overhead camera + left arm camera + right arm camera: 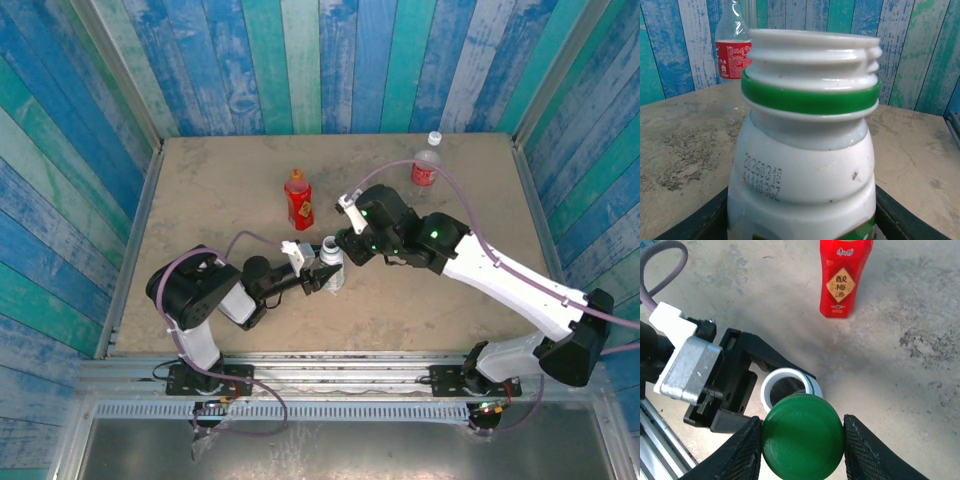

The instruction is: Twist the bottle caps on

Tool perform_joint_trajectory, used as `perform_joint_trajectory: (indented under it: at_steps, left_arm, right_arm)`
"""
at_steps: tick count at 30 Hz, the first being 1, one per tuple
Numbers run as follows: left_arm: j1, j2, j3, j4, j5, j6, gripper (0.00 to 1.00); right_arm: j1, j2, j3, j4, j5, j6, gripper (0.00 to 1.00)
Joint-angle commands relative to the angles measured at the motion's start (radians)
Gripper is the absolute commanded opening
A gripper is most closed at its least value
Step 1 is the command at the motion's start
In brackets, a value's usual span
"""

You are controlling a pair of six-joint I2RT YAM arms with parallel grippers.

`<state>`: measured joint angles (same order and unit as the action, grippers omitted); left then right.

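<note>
The big sandy-brown table (pixel 200 200) sits inside walls of blue and green painted planks (pixel 300 60). Beyond the right claw (pixel 802 440) stands a red plastic bottle with a yellow label (pixel 844 277), well apart from it. A clear plastic bottle with a red label (pixel 427 165) stands farther back and off to that claw's right, with a small white cap (pixel 434 137) on top.

The left claw (pixel 320 278) holds a white plastic bottle with a green ring round its neck (pixel 805 170). Its black fingers grip the bottle's sides, and the bottle's mouth is open.

The right claw squeezes a dark green round plastic cap (pixel 802 435) between its two bumpy black fingers (pixel 742 452). The cap hangs over the near edge of the white bottle's mouth and covers part of the rim. I cannot tell if cap and rim touch.
</note>
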<state>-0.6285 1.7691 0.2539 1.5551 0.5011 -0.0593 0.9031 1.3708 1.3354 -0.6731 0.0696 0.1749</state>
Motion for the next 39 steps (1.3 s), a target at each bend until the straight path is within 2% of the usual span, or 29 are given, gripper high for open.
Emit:
perform_joint_trajectory:
  at_steps: [1,25,39]
  left_arm:
    - [-0.004,0.0,-0.007,-0.088,0.026,0.015,0.58]
    - [-0.003,0.008,-0.004,-0.096,0.031,0.024,0.59]
    - [-0.003,0.007,-0.005,-0.097,0.03,0.024,0.59]
  right_arm:
    - [0.005,0.052,0.044,-0.057,-0.017,-0.034,0.45]
    - [0.02,0.209,0.149,-0.12,-0.07,-0.084,0.44]
    - [0.054,0.249,0.162,-0.177,0.001,-0.116,0.43]
